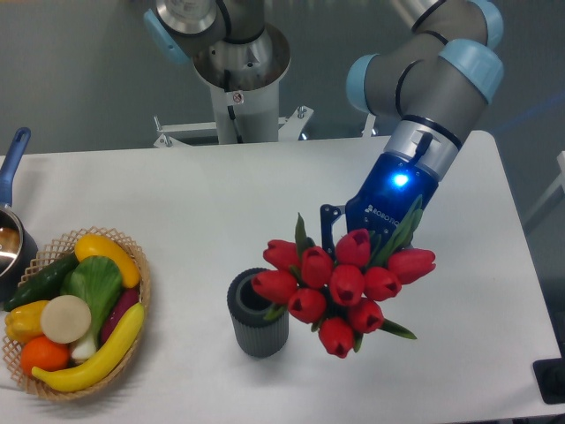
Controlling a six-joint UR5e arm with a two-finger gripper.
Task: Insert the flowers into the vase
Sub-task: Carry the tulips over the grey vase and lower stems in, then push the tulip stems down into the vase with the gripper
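We see gripper (371, 231) carrying flowers (346, 283), fingers pinching stems; red heads hang just right of vase (257, 318), upright on counter (203, 203), leftmost bloom over rim.

Vase (257, 325) near the table's (203, 203) front, flowers (340, 281) just right of and above it, gripper (353, 231) behind them, basket (50, 250) far left, pot (11, 238) behind basket

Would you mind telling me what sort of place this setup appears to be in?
Probably a robotics lab: a robot arm's gripper holds tulips beside a vase on a plain white table, with a basket of seemingly fake produce.
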